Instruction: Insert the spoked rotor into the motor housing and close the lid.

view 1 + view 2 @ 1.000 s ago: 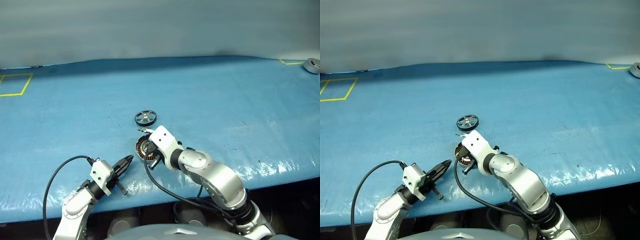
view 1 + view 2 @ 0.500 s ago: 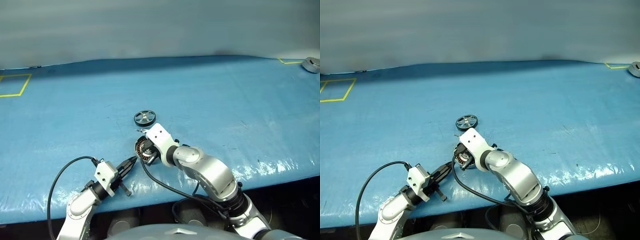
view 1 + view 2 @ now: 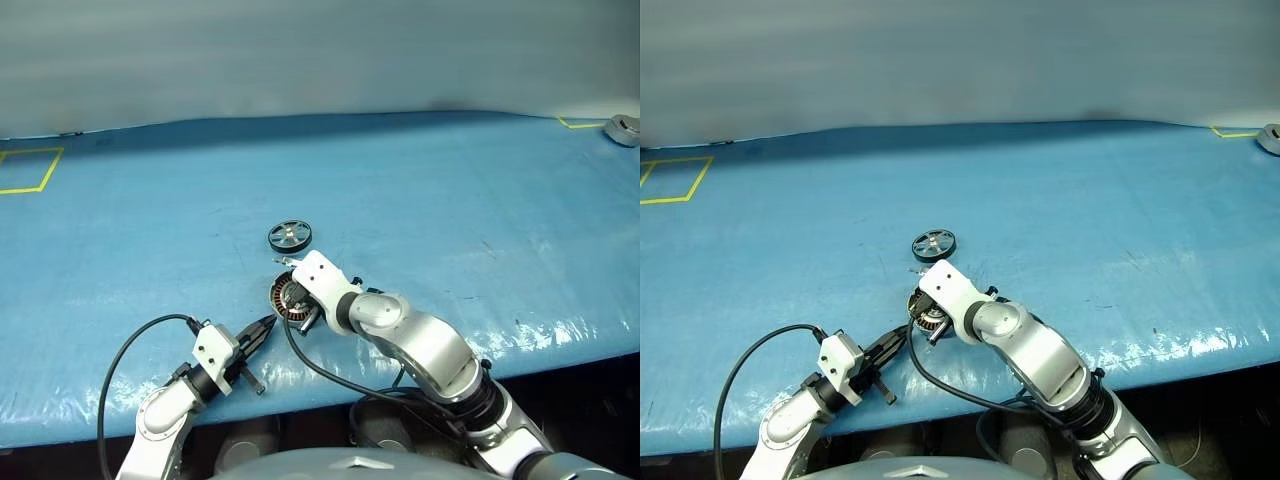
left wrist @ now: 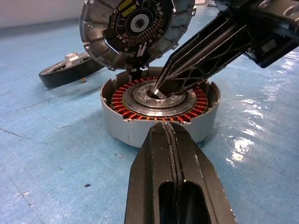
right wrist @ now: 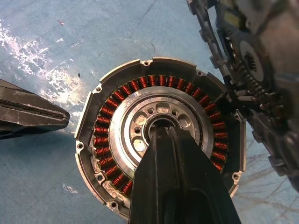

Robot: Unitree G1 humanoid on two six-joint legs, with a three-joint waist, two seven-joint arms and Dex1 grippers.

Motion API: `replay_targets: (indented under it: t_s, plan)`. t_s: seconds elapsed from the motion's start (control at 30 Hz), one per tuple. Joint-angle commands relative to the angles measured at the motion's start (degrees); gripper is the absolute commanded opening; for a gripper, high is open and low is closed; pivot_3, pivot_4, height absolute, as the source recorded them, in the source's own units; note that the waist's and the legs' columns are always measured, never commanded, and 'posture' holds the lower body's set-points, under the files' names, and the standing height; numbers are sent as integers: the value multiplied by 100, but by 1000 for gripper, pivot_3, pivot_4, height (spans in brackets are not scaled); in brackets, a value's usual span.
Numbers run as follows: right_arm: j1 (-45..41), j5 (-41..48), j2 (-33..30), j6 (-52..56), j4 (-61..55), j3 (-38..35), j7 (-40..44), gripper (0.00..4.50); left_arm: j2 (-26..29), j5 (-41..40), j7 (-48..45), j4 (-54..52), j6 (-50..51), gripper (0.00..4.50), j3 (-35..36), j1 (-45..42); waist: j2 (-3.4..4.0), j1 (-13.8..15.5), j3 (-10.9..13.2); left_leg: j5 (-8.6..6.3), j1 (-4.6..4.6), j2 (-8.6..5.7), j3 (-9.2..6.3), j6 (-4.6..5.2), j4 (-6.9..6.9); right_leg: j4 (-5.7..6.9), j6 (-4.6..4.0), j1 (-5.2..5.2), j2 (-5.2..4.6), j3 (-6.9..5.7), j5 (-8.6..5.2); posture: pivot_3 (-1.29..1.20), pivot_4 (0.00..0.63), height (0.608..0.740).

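The motor housing (image 4: 122,127), a squat silver ring with copper windings, sits on the blue table near the front edge. Its lid (image 4: 135,28), with a circuit board inside, stands open and upright at the housing's far rim. The spoked rotor (image 3: 289,236), a black wheel, lies flat on the table just beyond the housing. My right gripper (image 5: 161,134) is shut, pointing down with its tips in the housing's dark centre hole. My left gripper (image 3: 266,326) is shut and empty, level, with its tips just short of the housing's near wall.
A yellow tape square (image 3: 25,170) marks the far left of the blue table cover (image 3: 450,200). A silver round part (image 3: 622,130) sits at the far right corner. The table's front edge (image 3: 560,350) runs close below both arms.
The right wrist has turned slightly while its tips stay in the housing's centre. The left gripper has moved a little towards the housing. The head view has shifted a little.
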Motion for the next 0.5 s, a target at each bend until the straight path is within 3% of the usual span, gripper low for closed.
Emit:
replay_targets:
  t_s: [0.03, 0.5]
  plan:
    - [-37, 4, -31, 95, -290, -115, -30, 31, 6, -13, 38, -144, 39, 0, -35, 21, 0, 0, 0, 0, 0, 0, 0, 0, 0, 0, 0, 0, 0, 0, 0, 0, 150, 740]
    - [25, 18, 189, -237, -199, -155, -86, 31, 22, -4, 57, -204, 132, 0, -61, 29, 1, -8, 1, 0, 0, 1, 0, 0, -4, -1, 0, -2, 0, 0, -1, 0, 150, 740]
